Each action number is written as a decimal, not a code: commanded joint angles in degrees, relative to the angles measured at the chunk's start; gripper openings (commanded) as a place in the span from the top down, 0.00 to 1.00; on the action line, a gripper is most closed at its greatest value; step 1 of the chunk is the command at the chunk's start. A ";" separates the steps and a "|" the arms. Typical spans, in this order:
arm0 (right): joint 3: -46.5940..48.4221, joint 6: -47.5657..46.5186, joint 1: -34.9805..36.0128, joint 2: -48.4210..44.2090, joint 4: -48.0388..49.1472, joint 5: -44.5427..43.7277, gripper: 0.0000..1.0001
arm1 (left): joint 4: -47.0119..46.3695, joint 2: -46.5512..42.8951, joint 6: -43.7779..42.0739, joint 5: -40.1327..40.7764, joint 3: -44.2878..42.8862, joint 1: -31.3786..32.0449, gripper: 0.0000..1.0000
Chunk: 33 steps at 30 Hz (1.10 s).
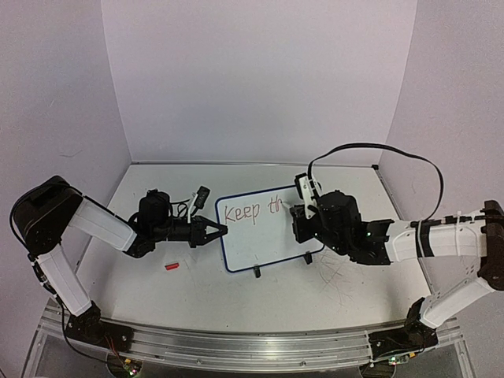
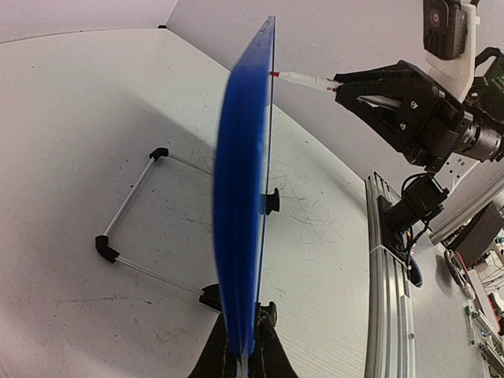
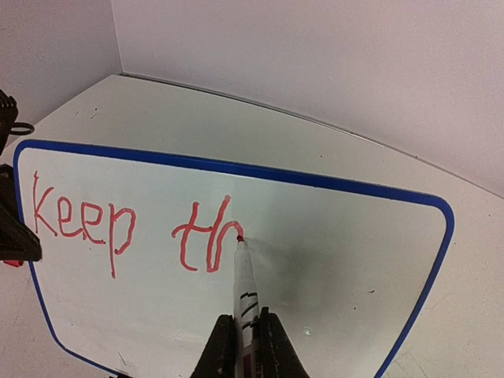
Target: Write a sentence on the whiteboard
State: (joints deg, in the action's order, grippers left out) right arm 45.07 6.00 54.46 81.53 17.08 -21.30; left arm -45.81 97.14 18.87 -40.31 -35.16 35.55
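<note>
The whiteboard [image 1: 264,228] stands tilted on its black clip feet at the table's middle, blue-rimmed. The sentence [image 3: 134,228] reads "Keep th" in red, on one line; it also shows in the top view [image 1: 250,211]. My left gripper [image 1: 220,231] is shut on the whiteboard's left edge; in the left wrist view the board [image 2: 244,197] is seen edge-on between the fingers. My right gripper [image 3: 246,335] is shut on a white marker [image 3: 245,283] whose red tip touches the board at the end of the "h". The marker also shows in the left wrist view [image 2: 303,79].
A red marker cap [image 1: 172,267] lies on the tabletop left of the board. The board's wire stand [image 2: 134,213] rests behind it. Walls enclose the table on three sides. The aluminium rail [image 1: 236,346] runs along the near edge.
</note>
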 commanded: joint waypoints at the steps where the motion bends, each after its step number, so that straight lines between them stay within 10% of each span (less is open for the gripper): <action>1: -1.16 1.14 -0.26 -1.12 -1.52 0.65 1.00 | 3.96 0.64 -2.79 4.16 -1.49 -0.38 1.00; 33: -1.73 0.96 -2.76 -7.49 -0.29 7.55 1.00 | 4.72 0.02 -3.30 4.41 -1.07 -0.38 1.00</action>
State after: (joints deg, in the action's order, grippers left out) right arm 43.33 7.41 53.81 75.15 15.56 -16.00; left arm -45.00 97.14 18.41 -40.43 -35.55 35.53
